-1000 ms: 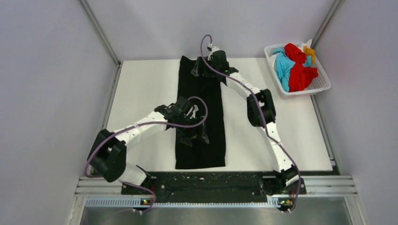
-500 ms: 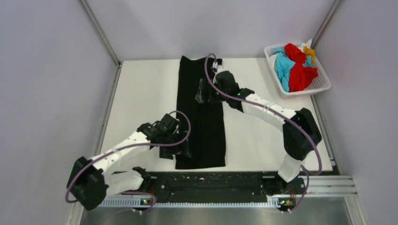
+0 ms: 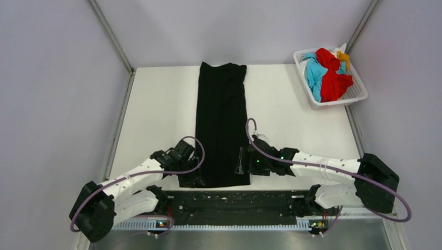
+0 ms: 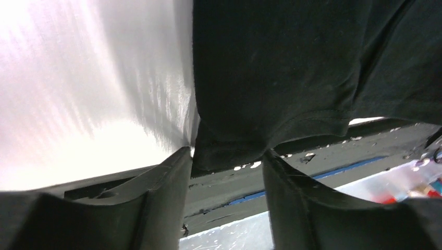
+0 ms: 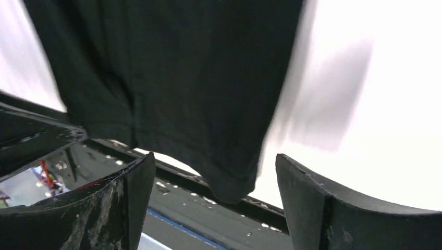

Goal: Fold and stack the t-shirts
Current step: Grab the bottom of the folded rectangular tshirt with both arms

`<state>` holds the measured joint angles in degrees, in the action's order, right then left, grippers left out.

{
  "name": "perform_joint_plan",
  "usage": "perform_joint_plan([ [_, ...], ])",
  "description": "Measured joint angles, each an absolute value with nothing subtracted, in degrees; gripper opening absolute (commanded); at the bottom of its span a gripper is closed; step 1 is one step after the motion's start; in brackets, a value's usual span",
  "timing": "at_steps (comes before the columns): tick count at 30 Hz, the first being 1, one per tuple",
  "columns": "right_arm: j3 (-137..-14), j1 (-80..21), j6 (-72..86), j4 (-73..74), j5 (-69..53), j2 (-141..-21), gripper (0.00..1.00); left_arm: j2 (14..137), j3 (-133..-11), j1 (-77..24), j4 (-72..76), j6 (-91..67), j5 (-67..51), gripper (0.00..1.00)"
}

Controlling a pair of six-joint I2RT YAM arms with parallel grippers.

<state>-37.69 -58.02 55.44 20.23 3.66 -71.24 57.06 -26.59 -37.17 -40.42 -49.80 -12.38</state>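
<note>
**Operator:** What is hard to see on the black t-shirt (image 3: 221, 125)?

**Spotter:** From above, its near left corner is hidden under your left gripper (image 3: 197, 178), and the dark fingers there merge with the dark cloth. Both wrist views cut the shirt off just past its near hem. The right wrist view is also blurred along the shirt's edge. I cannot tell whether any finger is touching the cloth.

**Operator:** And where is the shirt?

**Spotter:** It lies flat on the white table (image 3: 156, 114) as one long narrow strip. The collar end is far from you, and the hem is just short of the dark rail (image 3: 234, 200).

**Operator:** Where are my grippers against it?

**Spotter:** There is one at each near corner of the shirt. In its wrist view, your left gripper (image 4: 226, 156) has its fingers parted, with the left hem corner in the gap between them. Your right gripper (image 5: 213, 161) is spread wider, and the right hem corner sits between its fingers with room on both sides. From above, that gripper (image 3: 241, 162) is at the shirt's right edge.

**Operator:** Anything beyond the shirt?

**Spotter:** Well to the right of its collar end, a white basket (image 3: 359, 95) holds a red shirt (image 3: 333, 83), a turquoise-blue shirt (image 3: 314, 73) and an orange-yellow shirt (image 3: 343, 54). They are heaped together, so much of each is hidden.
</note>
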Motion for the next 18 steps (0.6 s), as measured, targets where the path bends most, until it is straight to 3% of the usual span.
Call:
perform_joint_plan([
  [5,-31.86,-59.22,61.56,18.17,4.93,-71.22,0.63,59.13,-24.82,-37.17,-37.5,-51.29,-14.57,0.37],
  [13,-30.06,-61.95,66.35,15.03,4.43,-71.85,0.54,58.24,-23.94,-37.17,-36.8,-51.92,-13.08,0.21],
  [16,-29.61,-62.81,67.83,14.11,4.19,-71.75,0.54,58.78,-24.27,-37.17,-37.12,-51.7,-12.12,0.01],
  [18,-29.56,-63.48,68.66,14.13,4.19,-71.75,0.53,59.05,-24.47,-37.17,-37.26,-51.48,-11.66,0.0],
])
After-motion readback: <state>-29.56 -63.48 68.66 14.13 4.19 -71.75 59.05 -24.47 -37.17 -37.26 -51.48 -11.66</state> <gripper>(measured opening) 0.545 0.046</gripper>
